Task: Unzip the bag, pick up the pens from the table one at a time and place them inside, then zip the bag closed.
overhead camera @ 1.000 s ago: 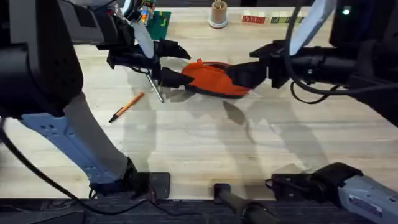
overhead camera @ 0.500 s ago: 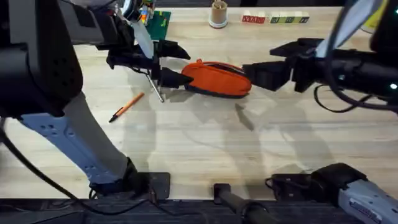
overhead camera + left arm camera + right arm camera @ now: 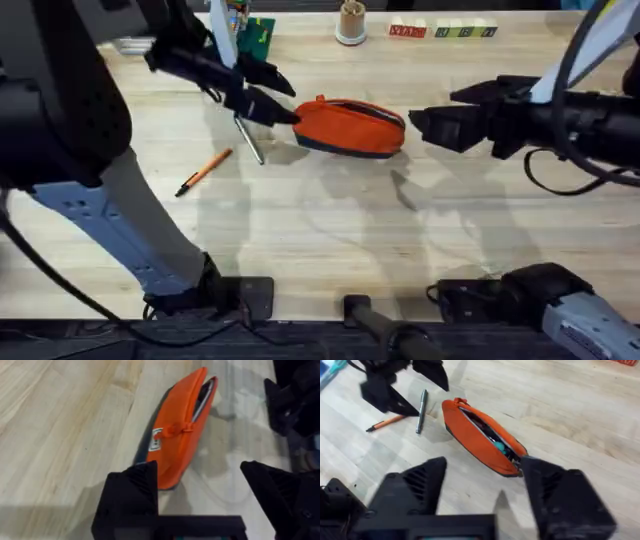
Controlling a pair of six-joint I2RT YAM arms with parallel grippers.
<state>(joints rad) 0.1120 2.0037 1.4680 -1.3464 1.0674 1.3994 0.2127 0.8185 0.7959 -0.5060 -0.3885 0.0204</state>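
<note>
The orange bag [image 3: 350,127] lies on the table [image 3: 330,230] with its zipper open; its dark inside shows in the right wrist view [image 3: 480,435] and the left wrist view [image 3: 180,430]. My left gripper [image 3: 272,98] hovers open just off the bag's left end, its fingers [image 3: 132,495] wide apart and empty. My right gripper [image 3: 425,126] stands open a short way off the bag's right end, holding nothing. A grey pen [image 3: 248,138] lies left of the bag, under the left gripper. An orange pen [image 3: 203,172] lies farther to the front left. Both pens [image 3: 422,407] also show in the right wrist view.
A green baseplate [image 3: 258,35], a wooden cup [image 3: 351,22] and a row of lettered blocks [image 3: 440,31] stand along the table's far edge. Teal scissors [image 3: 332,367] lie beyond the pens. Bare table stretches in front of the bag.
My right gripper has pulled back to the right, away from the bag's right end. My left gripper has risen slightly. The bag has settled flat.
</note>
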